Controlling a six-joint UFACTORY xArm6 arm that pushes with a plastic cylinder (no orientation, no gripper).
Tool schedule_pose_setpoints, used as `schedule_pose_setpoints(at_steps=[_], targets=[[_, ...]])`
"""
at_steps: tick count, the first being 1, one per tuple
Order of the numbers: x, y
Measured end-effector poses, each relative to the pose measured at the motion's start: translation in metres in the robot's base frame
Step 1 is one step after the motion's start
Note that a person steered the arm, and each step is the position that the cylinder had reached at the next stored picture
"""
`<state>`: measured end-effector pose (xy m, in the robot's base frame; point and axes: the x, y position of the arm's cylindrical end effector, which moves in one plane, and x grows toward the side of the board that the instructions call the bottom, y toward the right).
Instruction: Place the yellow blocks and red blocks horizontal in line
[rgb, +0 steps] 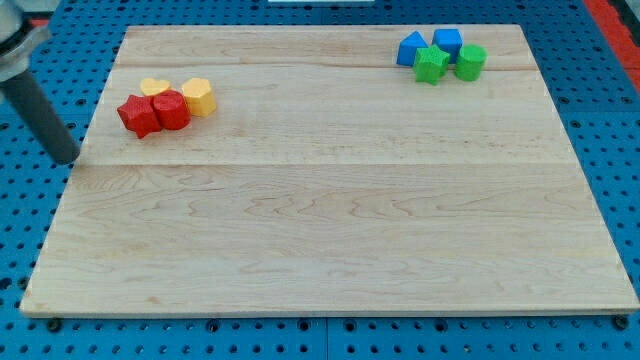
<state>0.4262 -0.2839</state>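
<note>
Two red blocks and two yellow blocks cluster at the view's upper left of the wooden board (330, 230). A red star-shaped block (138, 115) touches a red round-ish block (172, 110) on its right. A yellow heart-shaped block (155, 88) sits just above them. A yellow hexagonal block (199, 97) touches the red round-ish block's right side. My tip (68, 158) is at the board's left edge, left of and below the red star block, apart from it.
At the view's upper right stand two blue blocks (411, 48) (448, 42) and two green blocks (432, 64) (470, 62), packed together. A blue perforated table surrounds the board.
</note>
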Motion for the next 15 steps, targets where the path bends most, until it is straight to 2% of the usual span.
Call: schedule_pose_setpoints(at_steps=[2,3,4,7,10,11,13,14,15], targets=[[-0.037,0.092],[-0.021,0.066],[-0.025,0.021],[-0.084,0.120],[-0.163,0.132],[-0.196,0.152],[-0.198,0.240],[-0.183,0.241],[-0.202,0.194]])
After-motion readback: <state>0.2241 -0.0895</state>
